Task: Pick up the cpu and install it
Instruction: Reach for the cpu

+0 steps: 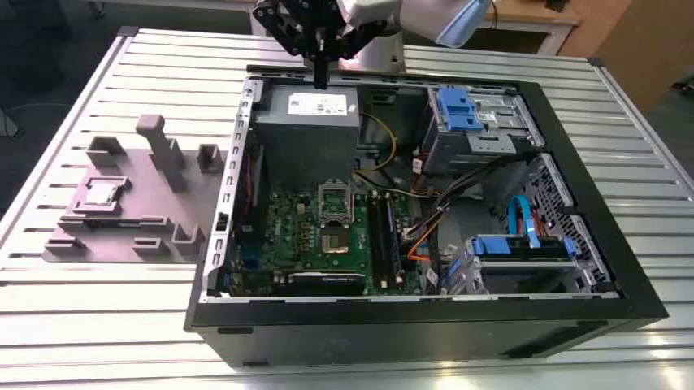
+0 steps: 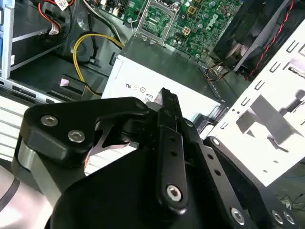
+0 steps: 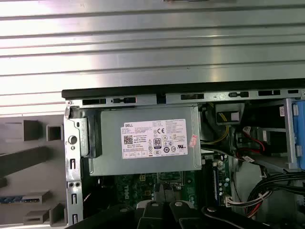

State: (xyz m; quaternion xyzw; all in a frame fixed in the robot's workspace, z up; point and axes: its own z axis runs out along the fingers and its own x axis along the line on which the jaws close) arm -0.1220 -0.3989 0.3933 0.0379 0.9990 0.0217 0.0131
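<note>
While the black gripper (image 1: 321, 80) hangs over the edge of the big black open computer case (image 1: 434, 337) nearest the arm, in the exterior view, its two thin fingers are pressed together and hold nothing. The tips point down at the large grey metal box with a white label (image 1: 309, 114), which sits in a corner inside the case. The cpu, a small flat square chip with a shiny silver top (image 1: 103, 193), is outside the case, on the exterior view's left of it. It lies flat in a pocket of the grey fixture plate (image 1: 141, 236), well apart from the gripper. Case and plate both rest on the silver table made of long metal slats (image 1: 639, 138). Near the middle of the case is the green board (image 1: 288, 231), with a long silver hinged frame (image 1: 336, 199) on it.

In the second wrist view, the black fingers meet at their tips, just above the white label of the grey box (image 2: 143, 81). Past the box, deeper in the case, lie the green board (image 2: 200, 28) and a yellow wire (image 2: 95, 35).

In the first wrist view, the grey box (image 3: 147, 160) lies close to the case's black edge (image 3: 190, 88). The fixture plate (image 3: 14, 143) sits just outside the case wall.
</note>
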